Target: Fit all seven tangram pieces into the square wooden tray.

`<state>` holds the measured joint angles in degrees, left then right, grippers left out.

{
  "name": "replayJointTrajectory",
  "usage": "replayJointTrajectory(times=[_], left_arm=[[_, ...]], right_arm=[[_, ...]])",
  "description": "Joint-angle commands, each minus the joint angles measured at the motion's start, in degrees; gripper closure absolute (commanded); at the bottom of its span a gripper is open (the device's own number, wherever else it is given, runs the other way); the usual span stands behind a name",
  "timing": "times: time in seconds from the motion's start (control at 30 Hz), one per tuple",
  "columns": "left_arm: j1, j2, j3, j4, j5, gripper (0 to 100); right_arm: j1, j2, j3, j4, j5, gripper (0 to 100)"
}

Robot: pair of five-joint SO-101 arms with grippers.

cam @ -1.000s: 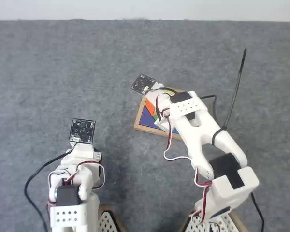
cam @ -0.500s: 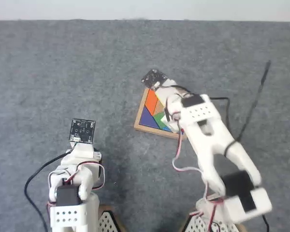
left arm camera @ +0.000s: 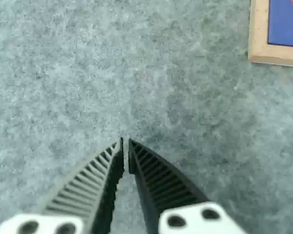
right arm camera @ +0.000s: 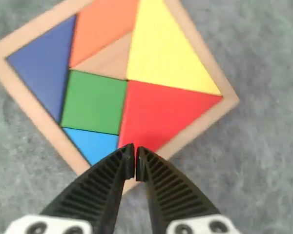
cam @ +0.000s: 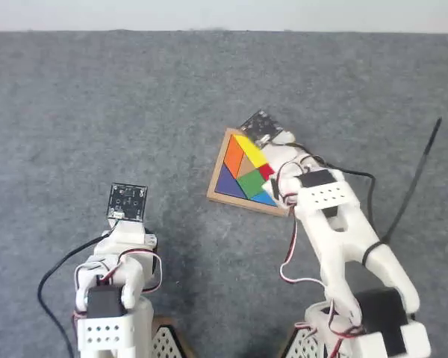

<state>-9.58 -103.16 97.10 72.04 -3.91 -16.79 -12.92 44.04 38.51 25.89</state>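
Seven shapes appear seated in the square wooden tray (right arm camera: 229,100), though the tan one may be bare wood. Over the last second the right gripper (right arm camera: 135,151), clenched and empty, swung off the tray, uncovering the yellow triangle (right arm camera: 161,53) and red triangle (right arm camera: 161,114) just beyond its tips. The task is probably finished. The left gripper (left arm camera: 125,144), clenched on nothing, hangs over the bench (left arm camera: 63,73), the tray well ahead.

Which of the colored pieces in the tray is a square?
The green piece in the tray. It has four even sides and straight corners. The pieces around it, like the red one, are pointy triangles or slanted shapes.
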Motion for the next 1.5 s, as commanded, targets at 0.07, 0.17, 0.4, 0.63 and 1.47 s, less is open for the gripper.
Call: replayJointTrajectory(times=[0.07,0.17,0.4,0.63,1.47], left_arm=[[0.3,-1.0,-0.6,0.2,-0.1,98],[0.3,-1.0,-0.6,0.2,-0.1,98],[0.3,-1.0,-0.6,0.2,-0.1,98],[0.3,-1.0,-0.6,0.2,-0.1,98],[0.3,-1.0,-0.6,0.2,-0.1,98]], right_arm=[[2.9,-3.3,-0.5,-1.4,-1.6,99.1],[3.8,-3.6,-0.5,-1.5,-1.7,99.1],[4.3,-15.0,7.4,-4.2,-1.8,99.1],[5.2,-35.7,24.2,-4.5,-1.6,99.1],[21.1,-81.4,52.8,19.7,-1.6,99.0]])
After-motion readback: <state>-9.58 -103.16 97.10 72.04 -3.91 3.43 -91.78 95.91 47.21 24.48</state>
